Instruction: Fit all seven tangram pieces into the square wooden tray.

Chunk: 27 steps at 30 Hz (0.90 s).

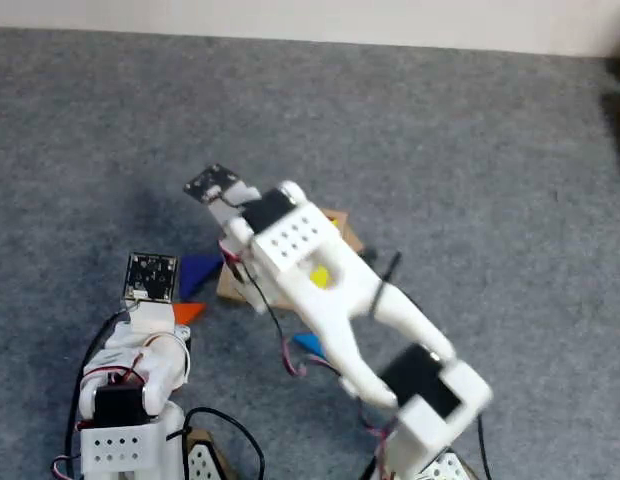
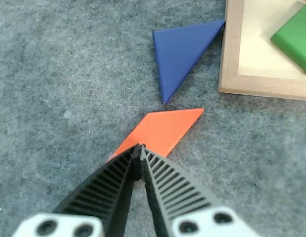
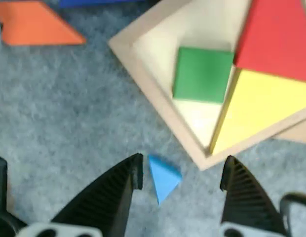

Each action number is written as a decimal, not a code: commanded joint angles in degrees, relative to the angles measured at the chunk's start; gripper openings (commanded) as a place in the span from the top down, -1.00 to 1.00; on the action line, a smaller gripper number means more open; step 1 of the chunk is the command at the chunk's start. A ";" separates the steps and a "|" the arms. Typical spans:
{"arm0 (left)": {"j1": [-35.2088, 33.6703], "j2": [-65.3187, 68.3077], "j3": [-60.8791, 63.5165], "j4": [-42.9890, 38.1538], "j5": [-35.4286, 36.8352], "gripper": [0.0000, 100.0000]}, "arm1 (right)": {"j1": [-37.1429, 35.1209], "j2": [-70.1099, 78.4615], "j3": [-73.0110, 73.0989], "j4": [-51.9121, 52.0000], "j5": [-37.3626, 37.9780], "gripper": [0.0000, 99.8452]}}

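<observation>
Right tool [image 3: 182, 163] fingers apart, straddling light-blue triangle [image 3: 164, 178] on table [image 1: 490, 150], 6 o'clock of tray [image 3: 149, 86] in high view.
Likely step: pick up this triangle.
To do well: centre over it, lower, pinch flat sides, lift above rim, set into bare spot beside green square [image 3: 202, 74].
Left tool [image 2: 139, 148] fingers together, tips at orange parallelogram [image 2: 163, 131], 8 o'clock of tray; contact unclear.
Dark-blue triangle [image 2: 180, 54] at 9 o'clock, tip at tray rim.
Red triangle [image 3: 276, 34] and yellow triangle [image 3: 261, 108] inside tray.
Arm covers most of tray in high view and far part is cut off, so piece count cannot be told.
</observation>
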 commanded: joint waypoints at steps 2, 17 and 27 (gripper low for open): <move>0.48 -2.51 1.10 0.09 -0.44 0.99 | -0.57 -12.18 16.57 -9.10 2.55 0.53; 0.48 -2.51 1.10 0.09 -0.44 0.99 | 3.47 -12.79 35.91 -26.95 5.80 0.54; 0.48 -2.51 1.10 0.09 -0.44 0.99 | 3.38 -2.15 35.74 -27.38 8.35 0.62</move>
